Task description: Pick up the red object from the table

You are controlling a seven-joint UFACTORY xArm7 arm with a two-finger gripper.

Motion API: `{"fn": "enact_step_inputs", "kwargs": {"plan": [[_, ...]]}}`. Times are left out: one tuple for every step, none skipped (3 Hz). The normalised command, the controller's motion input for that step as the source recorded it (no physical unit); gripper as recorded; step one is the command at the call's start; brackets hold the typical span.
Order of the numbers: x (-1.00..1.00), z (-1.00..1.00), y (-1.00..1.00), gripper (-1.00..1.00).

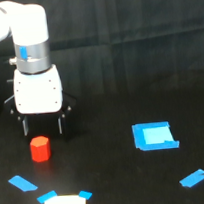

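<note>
We count one red object (40, 148), one blue rectangular patch (154, 136), four blue tape strips (23, 183), and one gripper (43, 127).

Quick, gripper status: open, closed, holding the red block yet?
Gripper: open, holding nothing; its fingers hang just above the red object, which sits on the table.

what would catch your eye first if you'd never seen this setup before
The red block stands out most, bright against the black table near the exterior view's left. Right above it hangs the white gripper, fingers open and apart from the block. Next is the blue patch toward the right, with blue tape strips scattered nearer the bottom edge.
</note>
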Motion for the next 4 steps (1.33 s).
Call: {"fn": "enact_step_inputs", "kwargs": {"plan": [[0.49, 0.10, -1.00, 0.78], [0.37, -0.25, -1.00, 0.98], [0.82, -0.53, -0.64, -0.06], [1.00, -0.62, 0.02, -1.00]]}}
